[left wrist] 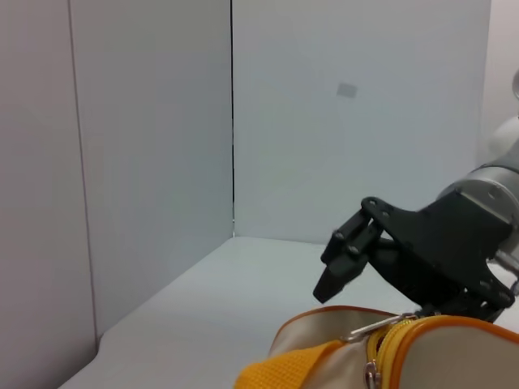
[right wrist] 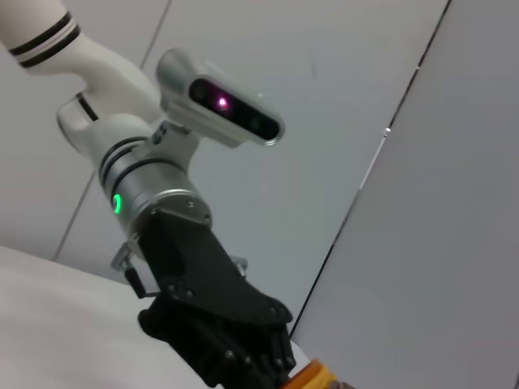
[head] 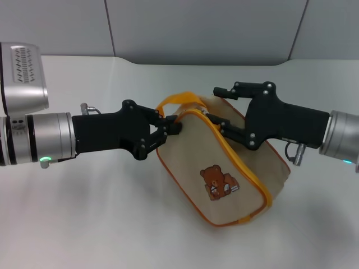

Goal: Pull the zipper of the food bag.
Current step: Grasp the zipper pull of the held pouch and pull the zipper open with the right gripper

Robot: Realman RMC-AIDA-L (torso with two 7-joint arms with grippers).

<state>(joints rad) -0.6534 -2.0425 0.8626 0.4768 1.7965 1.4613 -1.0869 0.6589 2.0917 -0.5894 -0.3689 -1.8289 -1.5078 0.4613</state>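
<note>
The cream food bag (head: 224, 174) with a brown bear print lies on its side mid-table. Its orange-yellow zipper (head: 247, 171) runs along the upper edge, and it also shows in the left wrist view (left wrist: 391, 344) with a small silver pull tab (left wrist: 371, 374). My left gripper (head: 171, 126) is shut on the bag's left end, just below the strap loop (head: 176, 101). My right gripper (head: 213, 103) is open at the bag's top. Its lower finger (head: 216, 120) rests on the zipper line and its upper finger (left wrist: 345, 259) stands free above.
The white table (head: 84, 213) carries only the bag. Grey wall panels (head: 196, 28) stand behind its far edge. In the right wrist view the left arm (right wrist: 162, 203) and its wrist camera (right wrist: 219, 105) show.
</note>
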